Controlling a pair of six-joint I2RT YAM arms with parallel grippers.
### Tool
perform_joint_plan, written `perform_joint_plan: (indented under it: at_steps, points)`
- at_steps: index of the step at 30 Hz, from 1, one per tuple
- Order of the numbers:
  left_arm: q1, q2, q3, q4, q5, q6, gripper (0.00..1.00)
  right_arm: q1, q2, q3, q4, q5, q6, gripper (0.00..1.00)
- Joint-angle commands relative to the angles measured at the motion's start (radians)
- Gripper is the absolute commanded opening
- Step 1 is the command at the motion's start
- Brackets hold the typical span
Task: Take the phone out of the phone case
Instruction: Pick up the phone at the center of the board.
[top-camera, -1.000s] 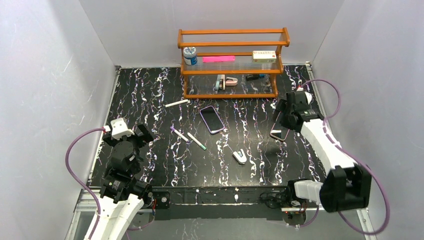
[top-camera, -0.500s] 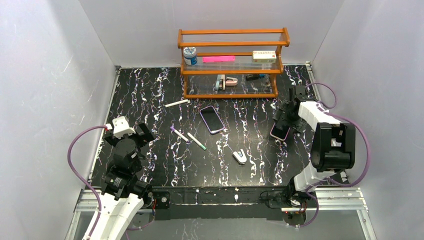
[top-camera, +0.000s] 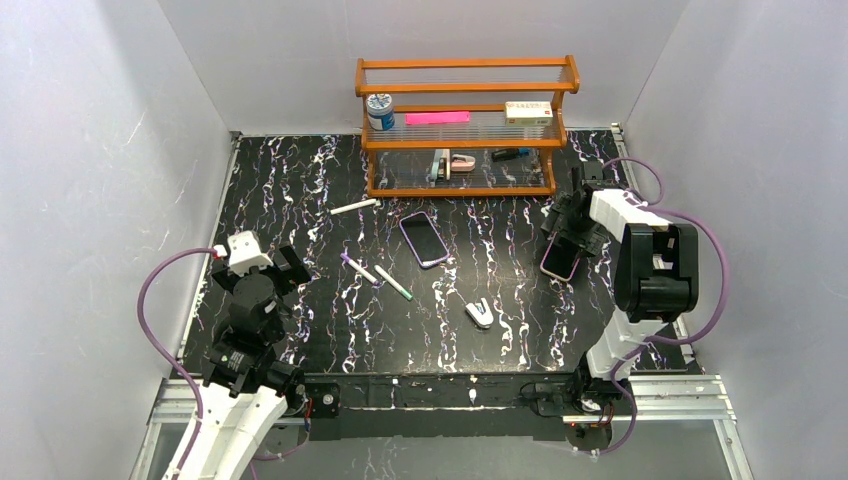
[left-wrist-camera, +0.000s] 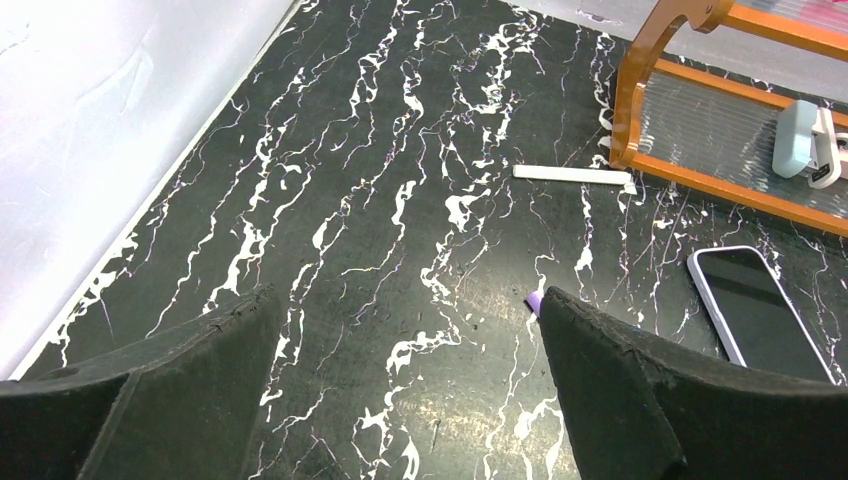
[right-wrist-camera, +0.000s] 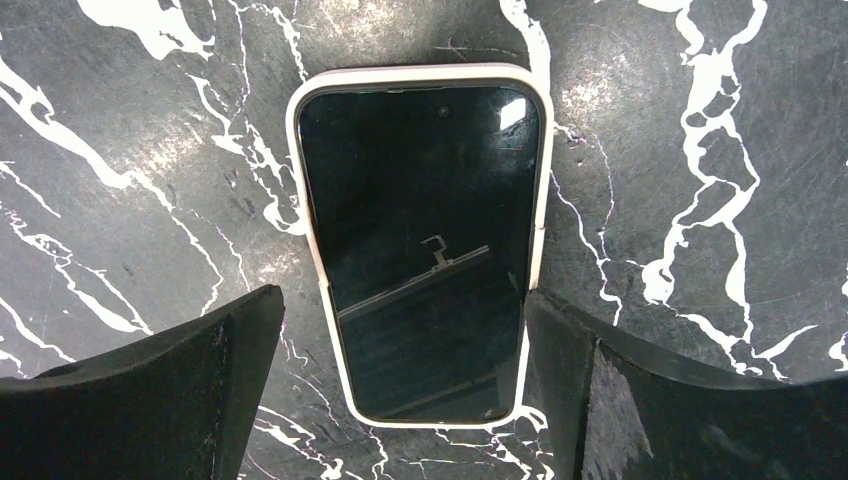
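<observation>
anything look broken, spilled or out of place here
Nothing stands out. The phone on the right lies flat, screen up, with no cracks showing, seated squarely in its case. The pens lie loose at slanted angles on the table, but nothing looks broken or spilled.

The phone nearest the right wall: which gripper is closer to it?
Right. The right gripper hovers directly over that phone, open, with a finger on either side of it. The left gripper is far off to the phone's left, also open.

Glossy phone (right-wrist-camera: 425, 250) lies in a smooth plastic case (right-wrist-camera: 420, 73) on a scuffed table (right-wrist-camera: 700, 150).
</observation>
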Motion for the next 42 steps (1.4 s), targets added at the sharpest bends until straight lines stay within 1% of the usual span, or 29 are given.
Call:
perform_joint_plan:
  at_steps: [1, 10, 14, 19, 21, 27, 30, 32, 36, 42]
  points:
    - [-0.003, 0.021, 0.026, -0.003, -0.014, -0.005, 0.98, -0.001, 0.035, 0.027, -0.006, 0.041, 0.011, 0.99]
    - [-0.004, 0.014, 0.018, 0.005, 0.015, 0.01, 0.98, -0.001, 0.016, 0.05, -0.055, 0.11, -0.034, 0.99]
    - [-0.004, 0.013, 0.014, 0.011, 0.028, 0.016, 0.98, -0.001, 0.032, 0.042, -0.04, 0.081, -0.05, 0.99]
    - [-0.004, 0.013, 0.014, 0.013, 0.037, 0.018, 0.98, -0.001, 0.047, 0.028, 0.002, -0.035, -0.067, 0.99]
    - [-0.004, 0.014, 0.016, 0.012, 0.04, 0.018, 0.98, -0.001, 0.051, 0.023, 0.009, -0.059, -0.069, 0.99]
    - [-0.003, 0.017, 0.016, 0.012, 0.053, 0.018, 0.98, -0.002, 0.062, 0.003, 0.005, 0.0, -0.078, 0.99]
    - [-0.005, 0.021, 0.022, 0.014, 0.089, 0.017, 0.98, -0.003, 0.065, -0.029, 0.025, 0.01, -0.092, 0.98]
    - [-0.005, 0.026, 0.029, 0.017, 0.115, 0.015, 0.98, -0.002, 0.07, -0.04, 0.031, -0.003, -0.1, 0.94]
    - [-0.004, 0.069, 0.053, 0.005, 0.158, -0.006, 0.98, -0.002, 0.055, -0.06, 0.055, -0.055, -0.11, 0.83]
    - [-0.004, 0.158, 0.1, -0.01, 0.267, -0.052, 0.98, 0.006, -0.022, -0.089, 0.096, -0.137, -0.126, 0.53]
